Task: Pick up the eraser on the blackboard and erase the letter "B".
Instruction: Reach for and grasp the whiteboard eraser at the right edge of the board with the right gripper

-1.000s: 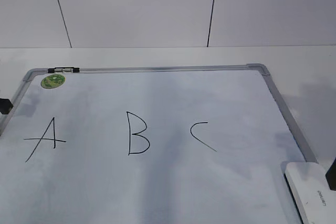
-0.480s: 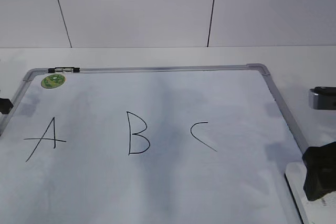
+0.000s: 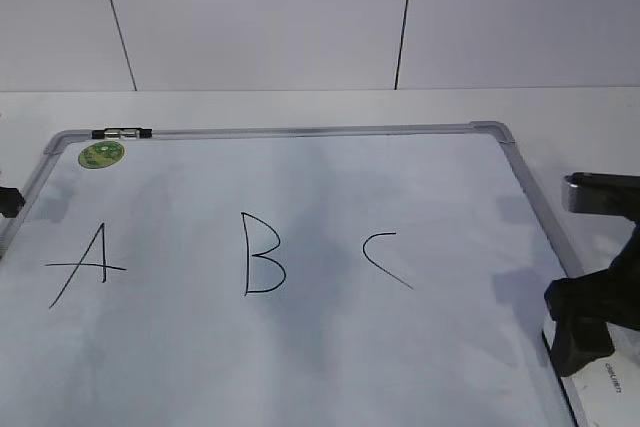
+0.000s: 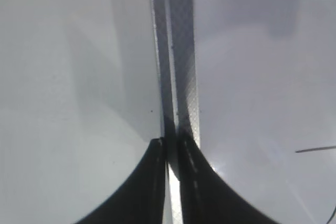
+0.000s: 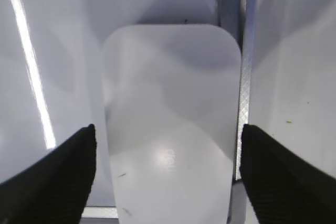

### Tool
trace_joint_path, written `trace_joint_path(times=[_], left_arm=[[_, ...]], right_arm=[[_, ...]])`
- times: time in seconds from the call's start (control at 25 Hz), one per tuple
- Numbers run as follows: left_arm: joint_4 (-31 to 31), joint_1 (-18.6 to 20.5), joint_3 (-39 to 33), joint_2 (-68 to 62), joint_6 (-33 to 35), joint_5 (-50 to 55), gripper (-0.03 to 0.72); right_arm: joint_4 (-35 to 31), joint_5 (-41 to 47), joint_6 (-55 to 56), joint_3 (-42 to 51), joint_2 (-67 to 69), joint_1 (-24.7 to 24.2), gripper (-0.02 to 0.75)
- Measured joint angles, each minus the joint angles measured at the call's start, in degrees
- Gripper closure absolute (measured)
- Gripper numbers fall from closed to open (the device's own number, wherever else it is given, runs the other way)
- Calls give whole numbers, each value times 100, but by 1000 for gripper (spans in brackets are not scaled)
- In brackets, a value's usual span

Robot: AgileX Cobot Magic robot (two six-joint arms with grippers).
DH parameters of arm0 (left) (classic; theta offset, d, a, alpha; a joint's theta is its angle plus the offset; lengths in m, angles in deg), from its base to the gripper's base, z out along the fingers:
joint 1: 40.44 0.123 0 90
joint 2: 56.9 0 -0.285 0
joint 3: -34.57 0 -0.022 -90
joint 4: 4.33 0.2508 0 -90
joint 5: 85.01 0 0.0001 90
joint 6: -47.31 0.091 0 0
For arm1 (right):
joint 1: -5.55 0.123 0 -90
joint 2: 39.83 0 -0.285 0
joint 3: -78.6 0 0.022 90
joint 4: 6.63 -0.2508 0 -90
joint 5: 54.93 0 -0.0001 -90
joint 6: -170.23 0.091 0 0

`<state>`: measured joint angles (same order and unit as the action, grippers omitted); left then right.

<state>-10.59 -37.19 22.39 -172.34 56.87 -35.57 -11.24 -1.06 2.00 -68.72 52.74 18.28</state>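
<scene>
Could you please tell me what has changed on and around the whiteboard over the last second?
The right gripper has come into view at the board's lower right corner and moved in over the eraser, now covering its upper part; its jaws stand open either side, nothing gripped yet. The eraser itself, the letters A, B, C and the left gripper stayed put.

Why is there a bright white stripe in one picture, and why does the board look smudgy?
Right wrist view: the stripe is lamp glare on the shiny board, with another gleam on the eraser. Exterior view: soft grey shadows lie across the board. Left wrist view: the frame looks blurry.
</scene>
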Motion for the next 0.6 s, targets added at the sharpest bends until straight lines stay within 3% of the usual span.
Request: trace_joint_path(times=[0.6], left_arm=[[0, 0, 0, 0, 0, -28, 654]], right_arm=[[-97, 242, 8, 0, 219, 0, 141]])
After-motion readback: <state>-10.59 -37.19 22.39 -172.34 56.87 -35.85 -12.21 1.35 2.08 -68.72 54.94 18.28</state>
